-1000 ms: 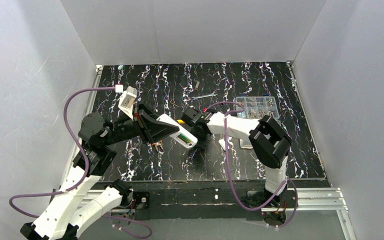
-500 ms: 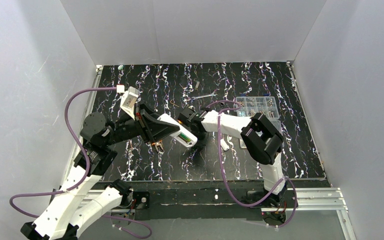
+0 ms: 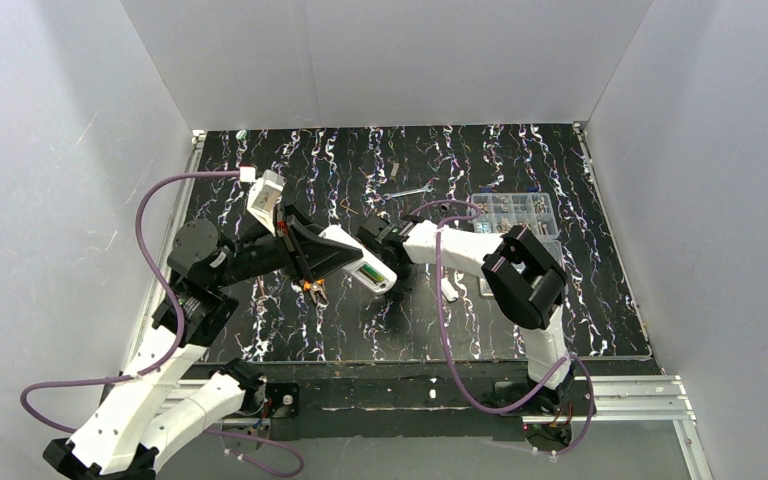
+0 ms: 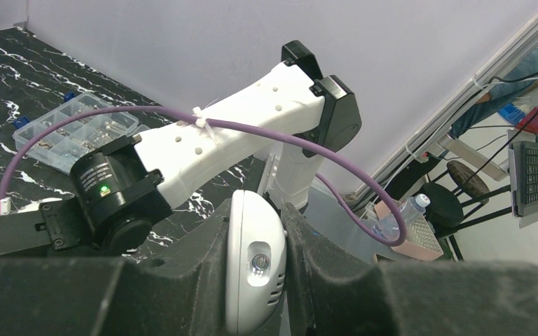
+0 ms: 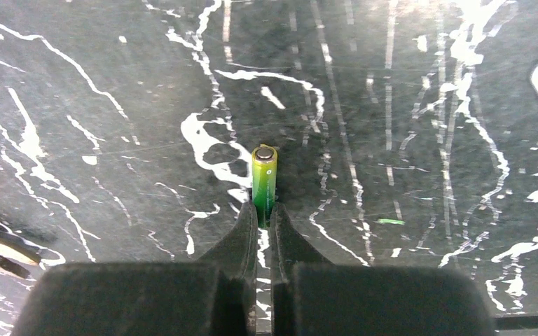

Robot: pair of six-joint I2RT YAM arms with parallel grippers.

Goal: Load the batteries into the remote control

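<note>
The left fingers [image 4: 189,280] are clamping the remote control [image 4: 254,269] by its long sides and holding it up off the counter [image 3: 280,330], with its free end pointing toward the right arm. The top view is showing its recessed back turned upward. The right fingers [image 5: 242,238] are pressing together on the near end of one green battery [image 5: 264,178], pinching it at their very tips. The rest of the cell is sticking straight out ahead of them. From above, this grip is sitting just beside the remote control, at its far edge. The right wrist view is not making plain whether the battery is clear of the counter or touching it.

The step in hand looks like the pick-up of a cell for loading. The next move is likely calling for a lift, then lining the battery up lengthwise with the recess and pressing it down against the spring end while the left fingers are bracing the remote control.

Counting: one remote control. One battery is in the right fingers, and a green strip [image 3: 368,272] is showing in the recess, probably a second cell already seated. One clear compartment box [image 3: 513,212] is lying well beyond the remote control on the right arm's side. One small white cover piece [image 3: 449,290] is lying near it on that same side.
</note>
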